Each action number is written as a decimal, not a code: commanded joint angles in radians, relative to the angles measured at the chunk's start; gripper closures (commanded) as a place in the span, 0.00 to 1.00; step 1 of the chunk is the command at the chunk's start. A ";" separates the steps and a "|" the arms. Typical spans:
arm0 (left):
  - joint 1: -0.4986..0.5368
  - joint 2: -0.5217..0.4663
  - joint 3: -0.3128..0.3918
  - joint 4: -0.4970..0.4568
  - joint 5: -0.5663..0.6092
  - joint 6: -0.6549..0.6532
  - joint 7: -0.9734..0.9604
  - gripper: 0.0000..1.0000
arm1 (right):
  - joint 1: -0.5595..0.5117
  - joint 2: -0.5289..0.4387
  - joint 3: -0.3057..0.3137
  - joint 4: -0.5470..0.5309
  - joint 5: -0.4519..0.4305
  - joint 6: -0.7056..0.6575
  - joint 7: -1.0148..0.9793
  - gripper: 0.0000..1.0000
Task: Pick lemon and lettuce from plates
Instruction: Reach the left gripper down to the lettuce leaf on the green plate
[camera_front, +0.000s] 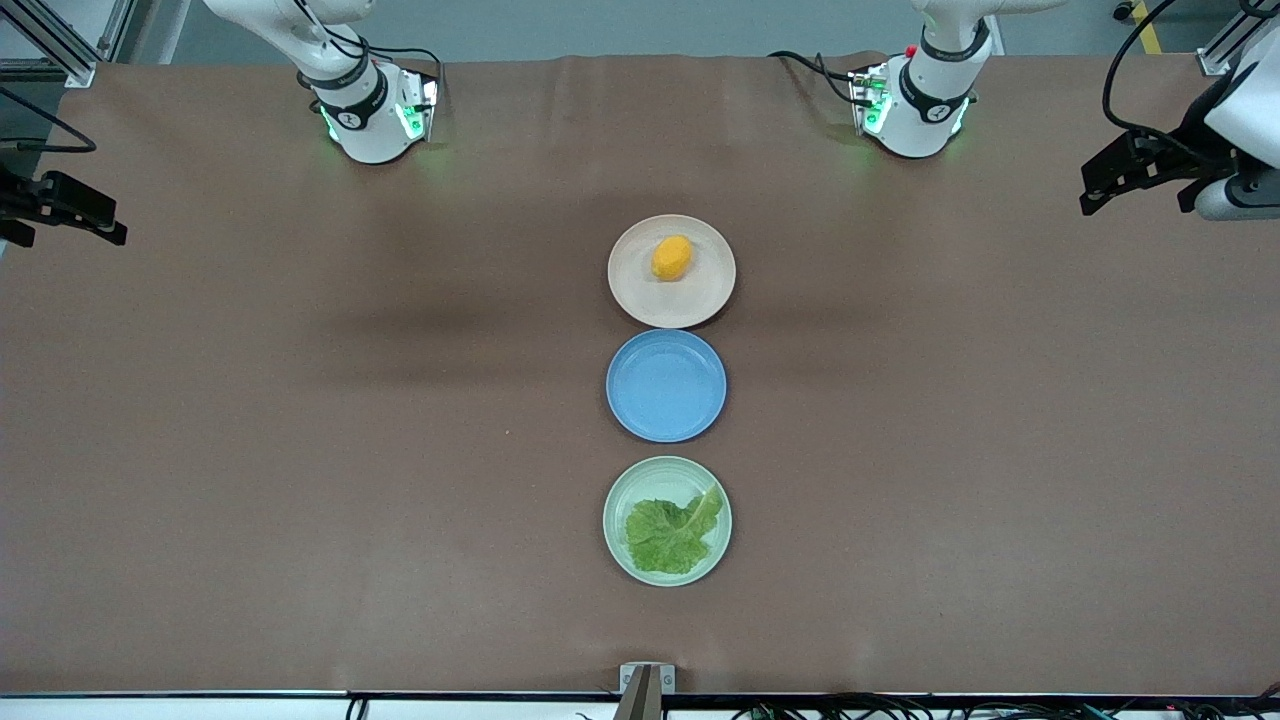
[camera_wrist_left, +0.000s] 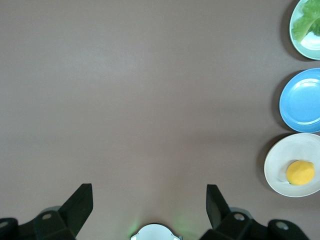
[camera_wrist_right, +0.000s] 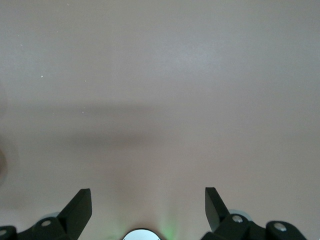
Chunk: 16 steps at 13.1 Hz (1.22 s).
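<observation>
The lemon (camera_front: 671, 258) lies on the pale beige-pink plate (camera_front: 632, 290), the plate farthest from the front camera. The lettuce (camera_front: 670, 532) lies on the mint green plate (camera_front: 620, 495), the nearest one. My left gripper (camera_wrist_left: 150, 192) is open and empty, up over the left arm's end of the table (camera_front: 1140, 180). Its wrist view shows the lemon (camera_wrist_left: 300, 172), the beige plate (camera_wrist_left: 277, 160), the lettuce (camera_wrist_left: 305, 25) and the mint plate (camera_wrist_left: 306, 49). My right gripper (camera_wrist_right: 148, 195) is open and empty over bare cloth at the right arm's end (camera_front: 70, 210).
An empty blue plate (camera_front: 666, 385) sits between the two task plates, and it also shows in the left wrist view (camera_wrist_left: 302, 100). A brown cloth (camera_front: 300, 450) covers the table. Both arm bases (camera_front: 375, 115) (camera_front: 915, 105) stand along the edge farthest from the front camera.
</observation>
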<state>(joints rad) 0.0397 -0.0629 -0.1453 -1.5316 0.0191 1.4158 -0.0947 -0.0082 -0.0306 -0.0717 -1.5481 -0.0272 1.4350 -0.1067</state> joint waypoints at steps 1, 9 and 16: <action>0.005 0.005 0.000 0.019 -0.021 -0.006 0.016 0.00 | -0.006 -0.057 0.006 -0.067 0.024 0.039 -0.008 0.00; -0.078 0.246 -0.037 0.062 -0.007 0.268 0.006 0.00 | -0.004 -0.068 0.009 -0.082 0.043 0.070 -0.008 0.00; -0.303 0.618 -0.034 0.129 -0.007 0.766 0.006 0.00 | 0.001 -0.063 0.009 -0.076 0.067 0.082 -0.008 0.00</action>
<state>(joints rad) -0.2051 0.4385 -0.1860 -1.4942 0.0185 2.0880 -0.0975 -0.0058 -0.0687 -0.0658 -1.5974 0.0257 1.5061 -0.1068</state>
